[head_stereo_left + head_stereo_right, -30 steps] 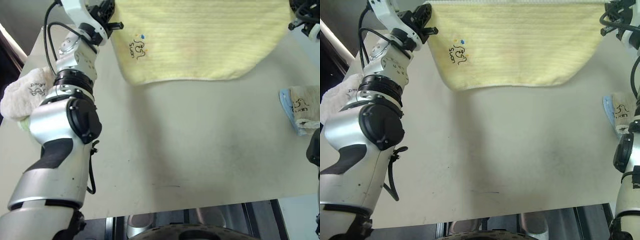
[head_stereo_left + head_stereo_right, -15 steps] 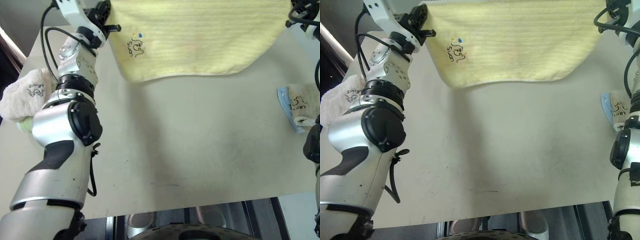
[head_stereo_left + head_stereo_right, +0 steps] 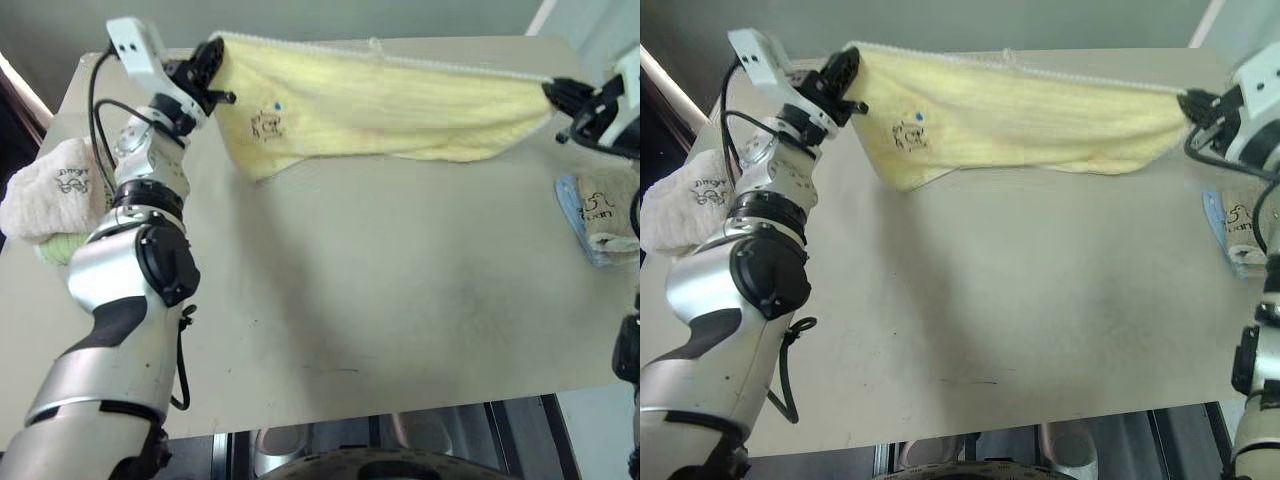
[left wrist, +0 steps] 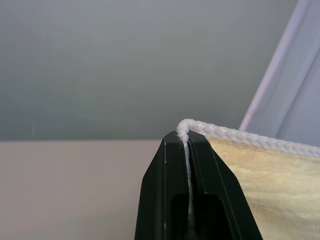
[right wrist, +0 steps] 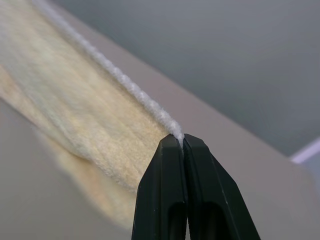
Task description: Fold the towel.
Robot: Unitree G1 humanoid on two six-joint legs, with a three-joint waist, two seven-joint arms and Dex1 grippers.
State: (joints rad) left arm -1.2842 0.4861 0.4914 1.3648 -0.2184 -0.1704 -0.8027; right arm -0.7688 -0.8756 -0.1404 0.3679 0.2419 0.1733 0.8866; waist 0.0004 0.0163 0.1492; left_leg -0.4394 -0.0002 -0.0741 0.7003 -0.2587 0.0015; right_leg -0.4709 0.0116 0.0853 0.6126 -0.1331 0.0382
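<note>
The pale yellow towel [image 3: 390,105] hangs stretched between my two grippers over the far part of the table, its whitish stitched edge on top and its dark logo [image 3: 266,124] near the left corner. My left gripper [image 3: 215,62] is shut on the towel's left corner; the left wrist view has the white edge [image 4: 186,131] pinched between the black fingers. My right gripper [image 3: 556,95] is shut on the right corner, the edge [image 5: 177,136] clamped at the fingertips. The towel's lower edge sags toward the table.
A whitish folded towel [image 3: 55,190] on a green one lies at the table's left edge. A beige folded towel [image 3: 605,215] on a blue one lies at the right edge. The table's near edge [image 3: 400,405] runs across the bottom.
Both grippers have come down and toward me with the towel. The towel's top edge is now in view and its lower part has dropped toward the table.
</note>
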